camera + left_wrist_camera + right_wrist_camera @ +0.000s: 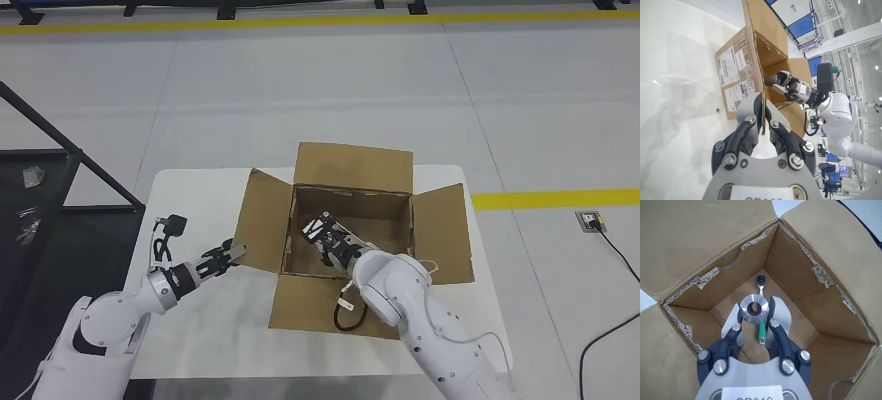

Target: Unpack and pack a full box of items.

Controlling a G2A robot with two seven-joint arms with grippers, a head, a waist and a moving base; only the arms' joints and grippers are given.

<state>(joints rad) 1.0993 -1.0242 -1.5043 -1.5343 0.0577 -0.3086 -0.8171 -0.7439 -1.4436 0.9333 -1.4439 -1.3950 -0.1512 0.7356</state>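
Left claw (762,98) closed narrow on the edge of the side flap (760,75), pinning it outward; right claw (754,306) gripping a hollow metal cylinder (762,315) between its pads, inside the open mouth of the cardboard box (352,165) and above its floor; whether the piece is going in or coming out cannot be determined.

Recommended: keep travel vertical and central, clear of the torn corrugated rims; hold the flap restrained so the box does not shift on the counter (190,205); squeeze firmly, the piece being smooth, round and probably heavy.

Cylinder: bright machined end face, dark bore, thick wall. A green-handled ratchet (761,330) lies on the box floor directly beneath; avoid striking it.
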